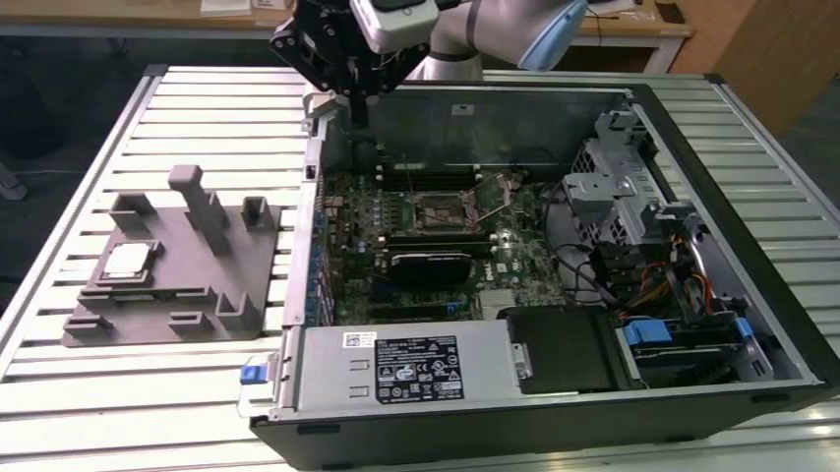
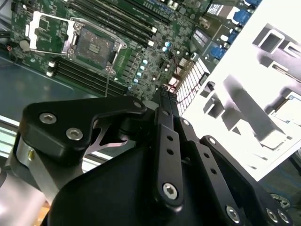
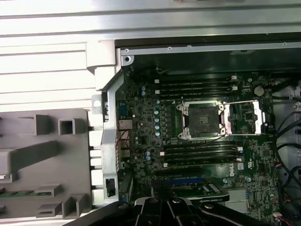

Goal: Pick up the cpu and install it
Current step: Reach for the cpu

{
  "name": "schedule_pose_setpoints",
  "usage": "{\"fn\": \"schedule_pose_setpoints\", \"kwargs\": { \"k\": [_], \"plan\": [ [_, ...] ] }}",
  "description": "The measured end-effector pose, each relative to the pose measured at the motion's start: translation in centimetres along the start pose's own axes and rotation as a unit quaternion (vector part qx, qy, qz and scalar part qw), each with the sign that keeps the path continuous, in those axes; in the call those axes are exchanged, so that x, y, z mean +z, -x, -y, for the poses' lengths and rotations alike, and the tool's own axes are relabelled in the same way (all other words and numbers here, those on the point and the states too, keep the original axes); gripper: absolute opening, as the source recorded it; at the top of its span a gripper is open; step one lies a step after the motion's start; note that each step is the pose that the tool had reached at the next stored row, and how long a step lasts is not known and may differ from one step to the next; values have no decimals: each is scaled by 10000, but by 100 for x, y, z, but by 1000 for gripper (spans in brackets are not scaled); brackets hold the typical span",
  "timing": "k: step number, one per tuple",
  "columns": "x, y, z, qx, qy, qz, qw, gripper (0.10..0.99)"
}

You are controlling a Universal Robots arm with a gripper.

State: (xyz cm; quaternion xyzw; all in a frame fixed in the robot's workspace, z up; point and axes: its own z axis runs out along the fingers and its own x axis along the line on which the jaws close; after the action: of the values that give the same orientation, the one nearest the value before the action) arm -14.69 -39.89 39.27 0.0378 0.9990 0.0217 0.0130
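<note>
The cpu (image 1: 128, 259), a small square chip with a pale silver top, lies flat in a recess of the grey plastic fixture (image 1: 197, 295) at the exterior view's left, outside the computer case. My gripper (image 1: 356, 110) hangs above the case's back left corner, well away from the cpu, its fingers shut together with nothing between them. In the second wrist view the gripper (image 2: 164, 92) points down past the motherboard's edge. The motherboard's cpu socket (image 1: 440, 208) (image 3: 202, 120) (image 2: 94, 44) stands open and bare, its metal retention frame (image 3: 244, 115) swung aside.
The open black computer case (image 1: 735, 108) lies on a slatted metal table (image 1: 145, 393). Inside are a black heatsink block (image 1: 434, 264), the power supply (image 1: 407, 369), a drive cage (image 1: 617, 187) and cable bundles (image 1: 643, 285). Upright posts (image 1: 197, 192) rise from the fixture.
</note>
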Motion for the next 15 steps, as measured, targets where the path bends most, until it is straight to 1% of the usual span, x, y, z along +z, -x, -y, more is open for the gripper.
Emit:
{"fn": "schedule_pose_setpoints", "kwargs": {
  "k": [15],
  "plan": [
    [1, -242, 19, 0, 0, 0, 10000, 106]
  ]
}}
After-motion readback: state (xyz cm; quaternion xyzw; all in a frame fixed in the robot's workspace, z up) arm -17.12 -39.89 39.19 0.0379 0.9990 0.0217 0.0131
